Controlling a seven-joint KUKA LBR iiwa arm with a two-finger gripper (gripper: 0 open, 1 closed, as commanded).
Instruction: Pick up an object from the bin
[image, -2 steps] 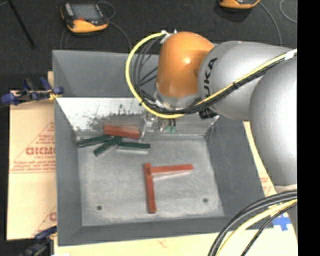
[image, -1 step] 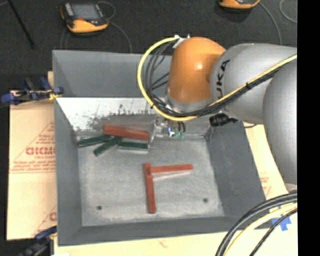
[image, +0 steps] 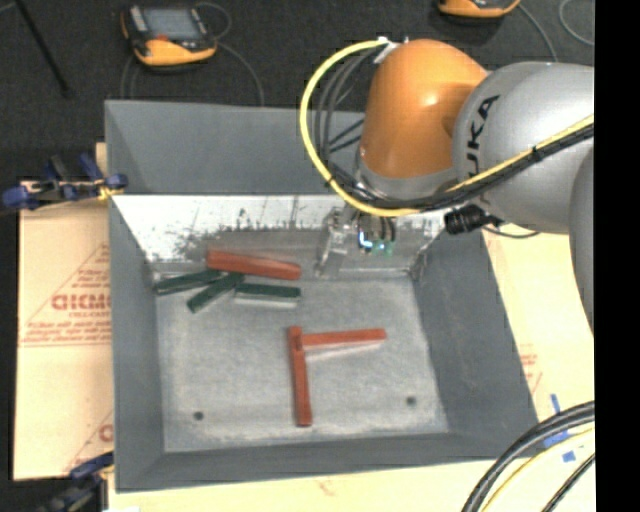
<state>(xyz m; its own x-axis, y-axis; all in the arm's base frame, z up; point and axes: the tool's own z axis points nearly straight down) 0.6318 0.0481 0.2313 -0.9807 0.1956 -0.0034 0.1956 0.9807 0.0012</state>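
Observation:
My gripper (image: 371, 262) hangs at the back of the bin near its far wall, right of centre, under the orange dome. Its two fingers stand spread apart, open, with nothing between them. To its left a red stick (image: 253, 264) lies flat by the far wall. In front of the gripper two more red sticks make an L: one lies crosswise (image: 342, 339), the other runs toward the front (image: 300, 378). The gripper is above the bin floor and touches none of them.
Several dark green sticks (image: 228, 290) lie fanned out below the left red stick, at the back left. The arm and its cables come in from the right over the bin's far right corner.

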